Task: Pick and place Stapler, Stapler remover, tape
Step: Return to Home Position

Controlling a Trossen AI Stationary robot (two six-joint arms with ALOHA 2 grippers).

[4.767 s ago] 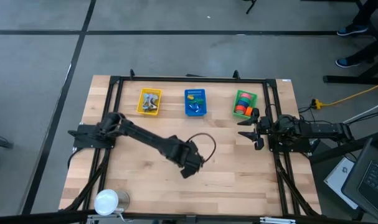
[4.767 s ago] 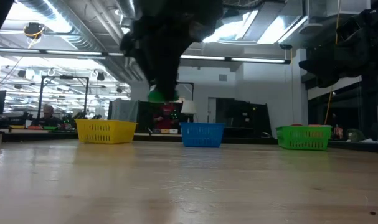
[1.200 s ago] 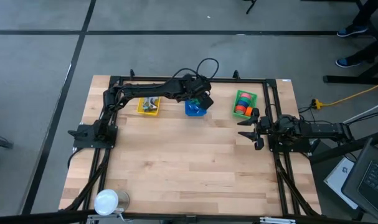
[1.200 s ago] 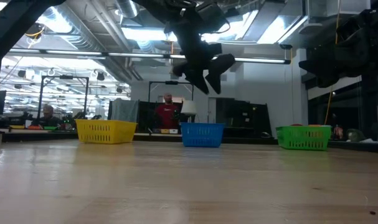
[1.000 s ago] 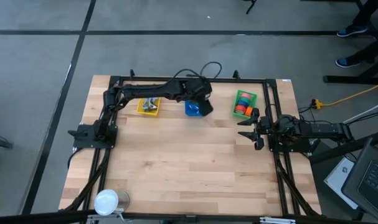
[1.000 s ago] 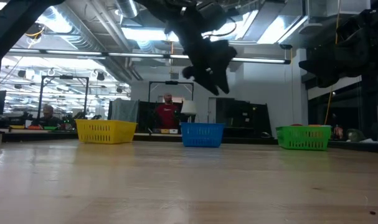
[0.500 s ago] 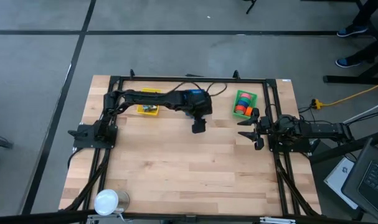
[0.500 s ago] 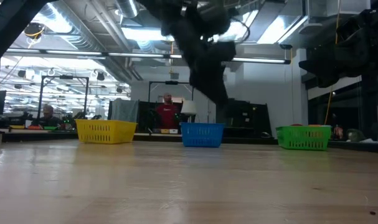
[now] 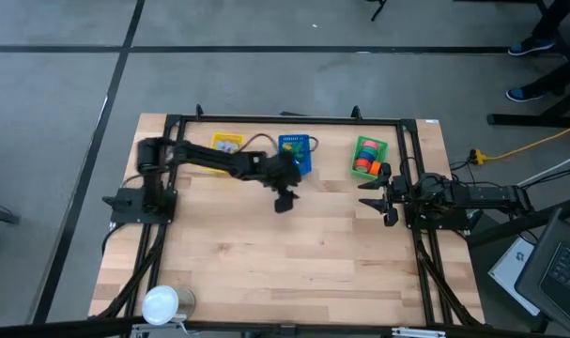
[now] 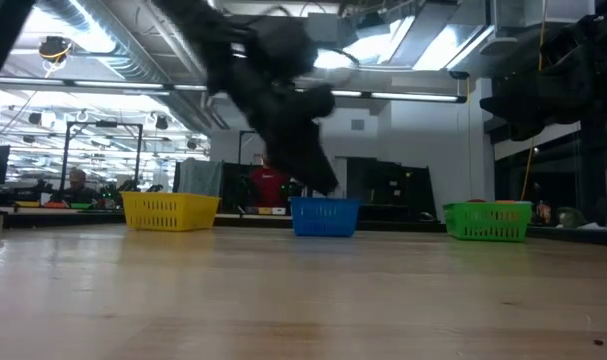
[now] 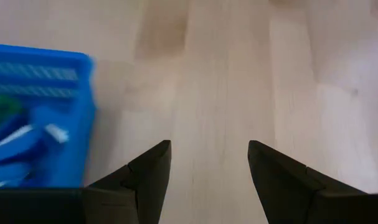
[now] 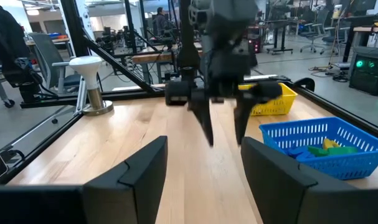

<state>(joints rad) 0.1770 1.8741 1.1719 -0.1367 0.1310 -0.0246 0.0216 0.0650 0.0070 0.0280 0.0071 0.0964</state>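
Left gripper (image 9: 284,202), fingers spread and empty, hangs just near of the blue basket (image 9: 301,143).
Its arm hides most of the yellow basket (image 9: 226,143); tape (image 9: 364,160) sits in the far-right green basket (image 9: 370,144); right gripper (image 9: 371,194), fingers parted, waits nearby.

High view light: even and overhead; the pale wooden table top (image 9: 294,263) is bright, with only a faint shadow beneath the dark left arm (image 9: 219,161).
Low view light: long ceiling strip lights (image 10: 113,88) and bright roof panels (image 10: 423,40) glare from behind; the left arm and the dark right arm (image 10: 553,80) show as black silhouettes.
Low view blur: the left arm is smeared.
Left wrist view: the blue plastic basket (image 11: 39,118) is streaked; the left gripper (image 11: 208,146) has crisp finger edges; soft shadow patches lie on the wood.
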